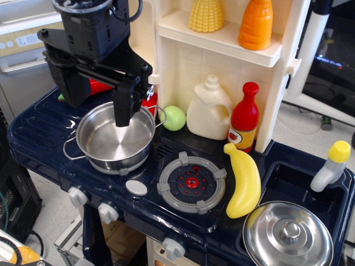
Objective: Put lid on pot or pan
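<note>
Navy toy stovetop point(33, 138), cream shelf point(222, 39) behind

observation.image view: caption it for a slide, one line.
Gripper hangs over the empty pot; the lid waits in the sink.

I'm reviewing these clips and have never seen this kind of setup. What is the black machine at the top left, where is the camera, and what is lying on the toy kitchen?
The black machine is a robot arm ending in a gripper, which hangs over the open steel pot; whether its fingers are open is hard to tell, and it seems to hold nothing. There is one picture only, taken from above and in front of a dark blue toy stove. The pot sits on the left burner. The grey burner ring beside it is bare. The steel lid lies apart, in the sink at the lower right. A yellow banana, a red bottle, a white jug and a green ball lie around.
</note>
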`<state>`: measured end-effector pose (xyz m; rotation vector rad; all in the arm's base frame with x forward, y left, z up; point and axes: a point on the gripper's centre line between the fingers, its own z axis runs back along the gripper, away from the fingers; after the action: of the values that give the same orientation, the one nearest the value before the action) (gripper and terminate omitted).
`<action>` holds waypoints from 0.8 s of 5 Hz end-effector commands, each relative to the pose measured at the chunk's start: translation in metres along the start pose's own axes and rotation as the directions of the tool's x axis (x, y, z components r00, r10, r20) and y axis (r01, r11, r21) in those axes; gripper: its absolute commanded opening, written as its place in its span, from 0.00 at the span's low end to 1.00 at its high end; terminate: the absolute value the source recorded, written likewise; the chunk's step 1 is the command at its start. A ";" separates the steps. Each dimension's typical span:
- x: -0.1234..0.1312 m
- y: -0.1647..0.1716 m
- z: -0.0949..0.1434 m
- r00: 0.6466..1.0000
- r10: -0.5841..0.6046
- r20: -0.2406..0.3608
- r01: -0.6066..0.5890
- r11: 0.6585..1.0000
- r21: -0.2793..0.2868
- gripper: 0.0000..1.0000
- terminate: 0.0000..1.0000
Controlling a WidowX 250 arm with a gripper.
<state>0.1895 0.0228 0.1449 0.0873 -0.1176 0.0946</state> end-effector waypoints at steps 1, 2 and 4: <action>0.000 0.000 0.000 1.000 0.000 0.000 0.000 1.000 0.000 1.00 0.00; 0.003 -0.049 0.013 1.000 -0.025 0.007 0.025 0.999 -0.046 1.00 0.00; 0.000 -0.150 0.008 1.000 -0.003 0.015 0.003 1.000 -0.027 1.00 0.00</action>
<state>0.1941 -0.1335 0.1243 0.0834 -0.0926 0.0607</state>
